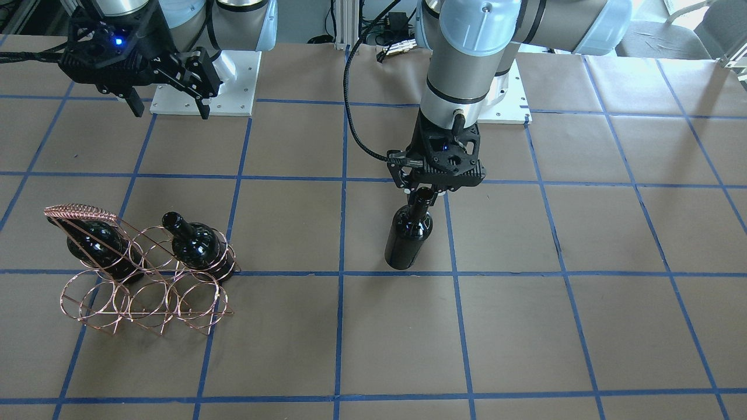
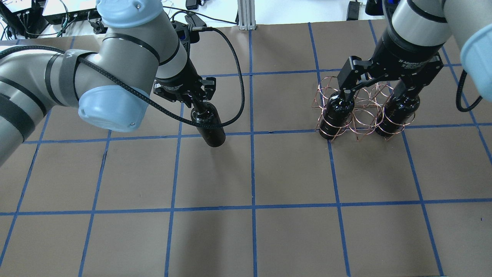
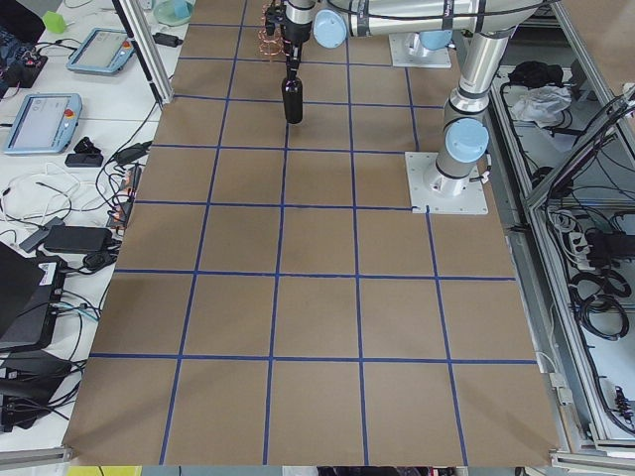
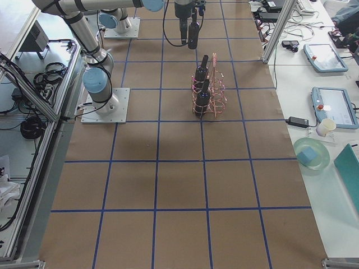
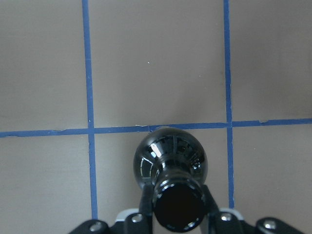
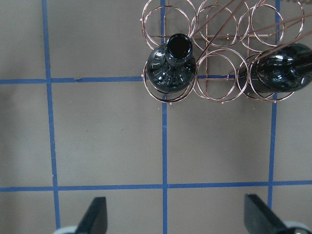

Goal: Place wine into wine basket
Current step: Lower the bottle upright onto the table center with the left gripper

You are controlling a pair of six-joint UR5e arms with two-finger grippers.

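My left gripper (image 2: 195, 103) is shut on the slim neck of a glossy black wine bottle (image 2: 210, 126) that stands upright near the table's middle (image 1: 408, 239). In the left wrist view the fingers (image 5: 207, 202) clamp the neck beside the bottle mouth (image 5: 179, 207). I cannot tell whether its base touches the table. The copper wire wine basket (image 1: 146, 297) stands to my right with two black bottles in its end loops (image 1: 195, 242) (image 1: 96, 248), the middle loops free. My right gripper (image 2: 374, 92) is open and empty, high above the basket (image 6: 217, 73).
Brown paper with a blue tape grid covers the table (image 1: 525, 326). The two arm base plates (image 1: 204, 81) (image 1: 508, 99) sit along the robot's edge. A black cable (image 2: 234, 77) loops beside the left wrist.
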